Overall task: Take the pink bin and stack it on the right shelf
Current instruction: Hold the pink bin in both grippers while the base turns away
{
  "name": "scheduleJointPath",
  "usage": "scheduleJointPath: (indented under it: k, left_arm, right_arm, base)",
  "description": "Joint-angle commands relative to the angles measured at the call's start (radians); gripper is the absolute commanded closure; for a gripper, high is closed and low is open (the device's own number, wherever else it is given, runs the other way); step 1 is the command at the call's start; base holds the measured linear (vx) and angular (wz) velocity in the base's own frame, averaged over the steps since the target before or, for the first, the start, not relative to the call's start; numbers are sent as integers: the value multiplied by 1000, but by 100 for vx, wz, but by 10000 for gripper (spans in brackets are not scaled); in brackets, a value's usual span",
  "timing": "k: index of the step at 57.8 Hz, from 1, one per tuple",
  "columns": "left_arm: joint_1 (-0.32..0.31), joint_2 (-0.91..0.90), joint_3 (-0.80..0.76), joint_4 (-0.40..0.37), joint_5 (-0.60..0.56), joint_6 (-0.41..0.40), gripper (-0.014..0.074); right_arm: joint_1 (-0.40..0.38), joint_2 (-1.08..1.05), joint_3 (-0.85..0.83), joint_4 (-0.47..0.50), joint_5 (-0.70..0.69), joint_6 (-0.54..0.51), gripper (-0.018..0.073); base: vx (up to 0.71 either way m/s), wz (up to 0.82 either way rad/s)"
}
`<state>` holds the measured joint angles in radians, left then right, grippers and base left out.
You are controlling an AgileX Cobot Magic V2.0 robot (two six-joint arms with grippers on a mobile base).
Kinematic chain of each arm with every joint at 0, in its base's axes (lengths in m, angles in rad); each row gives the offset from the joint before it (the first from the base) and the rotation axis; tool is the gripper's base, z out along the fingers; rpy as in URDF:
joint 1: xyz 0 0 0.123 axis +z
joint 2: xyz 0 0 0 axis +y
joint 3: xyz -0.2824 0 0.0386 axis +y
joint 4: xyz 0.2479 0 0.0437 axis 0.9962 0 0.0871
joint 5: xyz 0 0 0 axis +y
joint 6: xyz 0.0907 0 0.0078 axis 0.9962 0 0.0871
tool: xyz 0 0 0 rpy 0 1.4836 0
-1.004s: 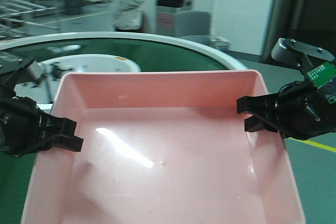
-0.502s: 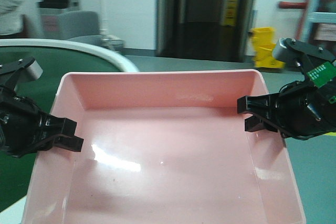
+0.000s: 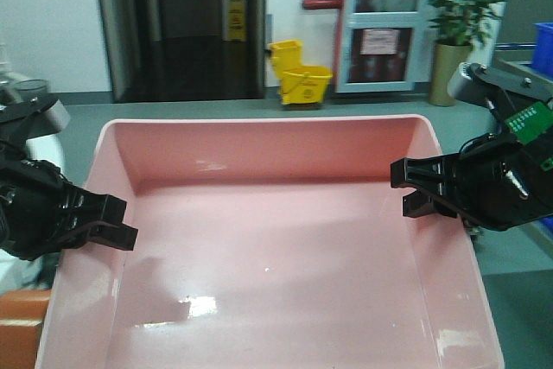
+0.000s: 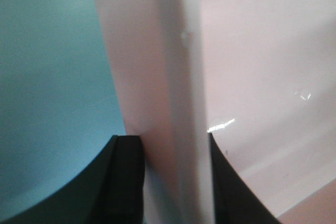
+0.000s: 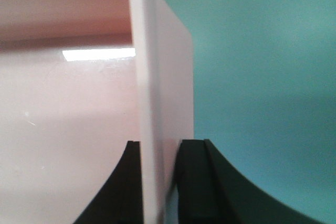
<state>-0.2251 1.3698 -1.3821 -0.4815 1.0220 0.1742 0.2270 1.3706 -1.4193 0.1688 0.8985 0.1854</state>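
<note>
Front-facing: pink bin [image 3: 276, 257] (side walls) between fingers [image 3: 97, 208]

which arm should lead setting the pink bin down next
Neither alone: the left gripper clamps the left wall of the shallow pale-pink plastic bin, the right gripper its right wall, so both likely carry it together.

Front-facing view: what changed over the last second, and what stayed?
The background swept left: green table and person are gone; the doorway and yellow mop bucket shifted left and a plant appeared, so the robot likely turned right. The left claw and right claw stay clamped on the side walls of the pink bin.
</note>
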Motion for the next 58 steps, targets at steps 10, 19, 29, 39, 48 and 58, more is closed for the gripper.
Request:
scheduleJointPath:
  k: [10, 19, 29, 39, 48, 58]
  left_arm:
    - [-8, -41, -29, -73, -9, 25, 601]
    - [-8, -41, -29, -73, -9, 25, 601]
    - [-8, -41, -29, -72, -9, 25, 601]
    - [-8, -41, -29, -72, -9, 25, 601]
    - [-8, -41, -29, -72, -9, 25, 601]
    - [-8, -41, -29, -72, -9, 25, 601]
  right_arm:
    - [-10, -30, -37, 21, -116, 9, 568]
    - [-10, -30, -37, 21, -116, 9, 568]
    - [-10, -30, -37, 22, -116, 9, 568]
    - [-10, -30, -37, 22, -116, 9, 568]
    - [-10, -30, -37, 22, -117, 9, 568]
    - [-10, -30, -37, 22, -117, 9, 568]
  base:
    - [21, -52]
    - [26, -40]
    - [32, -21]
    - [37, -11]
    - [43, -5]
    - [47, -8]
